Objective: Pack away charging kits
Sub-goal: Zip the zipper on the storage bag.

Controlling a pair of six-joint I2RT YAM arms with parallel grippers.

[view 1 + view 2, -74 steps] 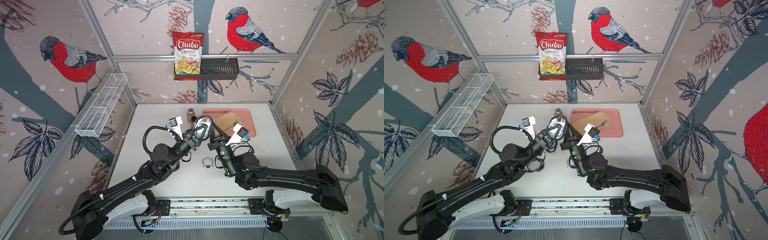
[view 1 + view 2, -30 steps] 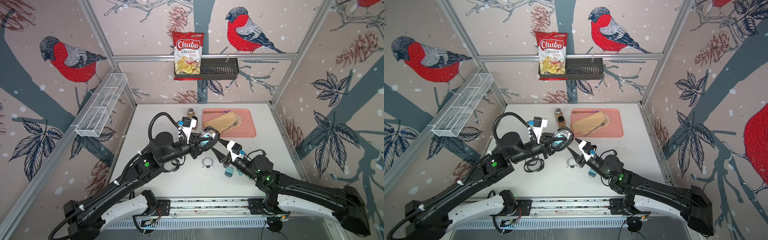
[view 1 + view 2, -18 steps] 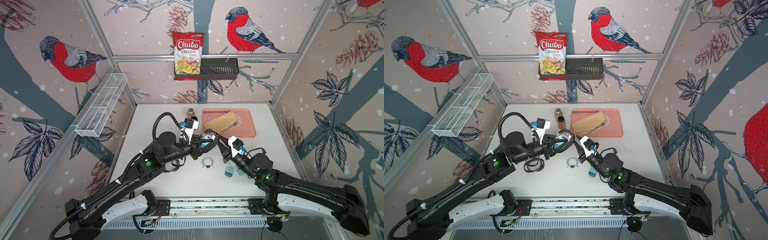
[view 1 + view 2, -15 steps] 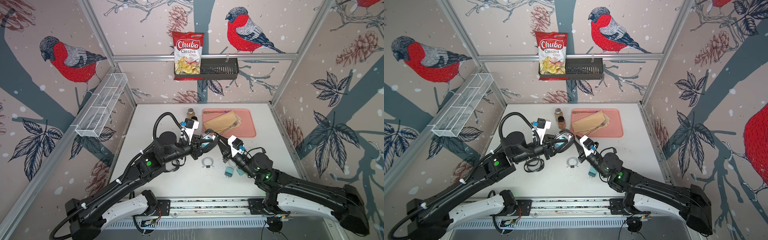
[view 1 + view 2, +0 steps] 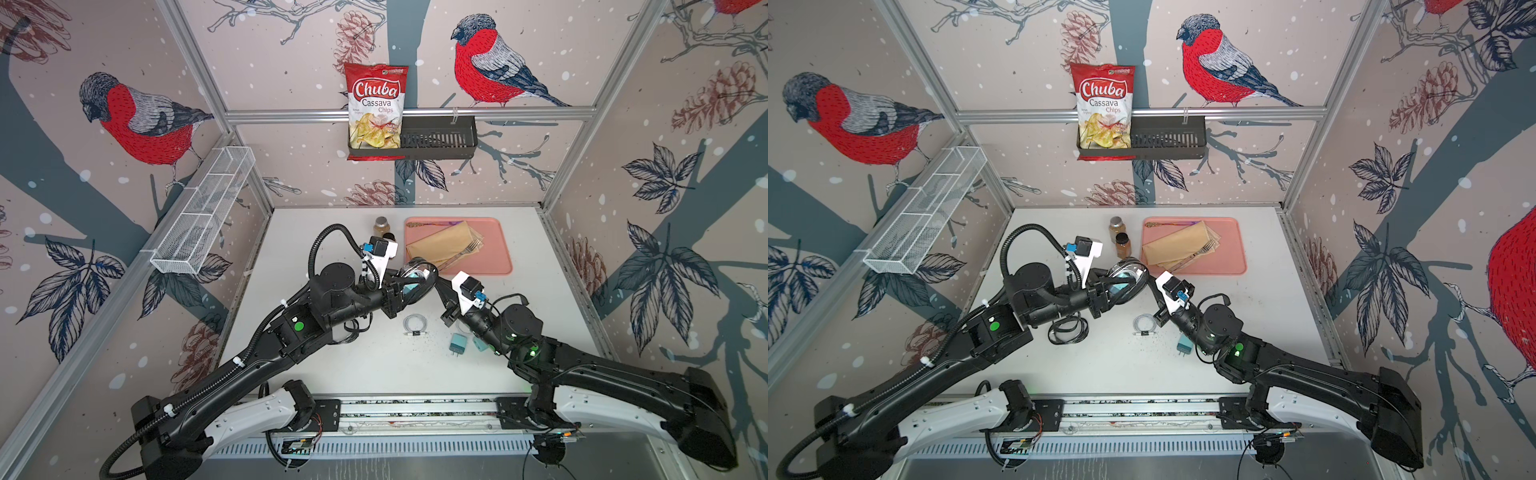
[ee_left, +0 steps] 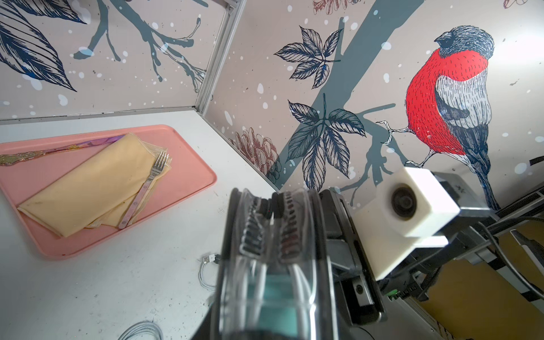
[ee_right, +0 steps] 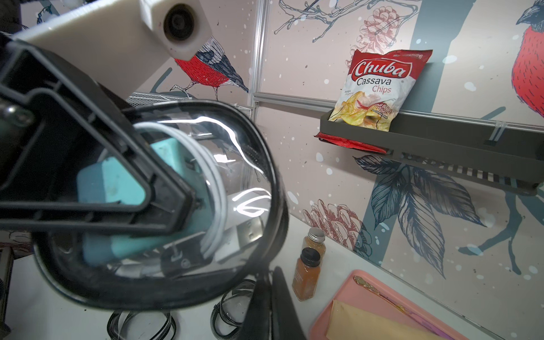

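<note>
Three cases: one case (image 5: 417, 268) hangs above the white table (image 5: 374, 374), just off the tray's (image 5: 500, 249) near corner, with the left gripper (image 5: 409, 287) clamped on it. Two empty cases (image 7: 141, 323) lie farther from the tray. The right gripper (image 5: 435, 279) has its jaws together at the held case's rim. Three chargers: one charger (image 7: 112, 182) is in that case and two loose chargers (image 5: 457, 344) lie before the tray. Three cables show: one cable (image 7: 216, 188) in the case and two loose cables (image 5: 414, 324) before the tray. Two jars (image 5: 1122, 245) stand beside the tray. The walls carry bullfinch paper.
</note>
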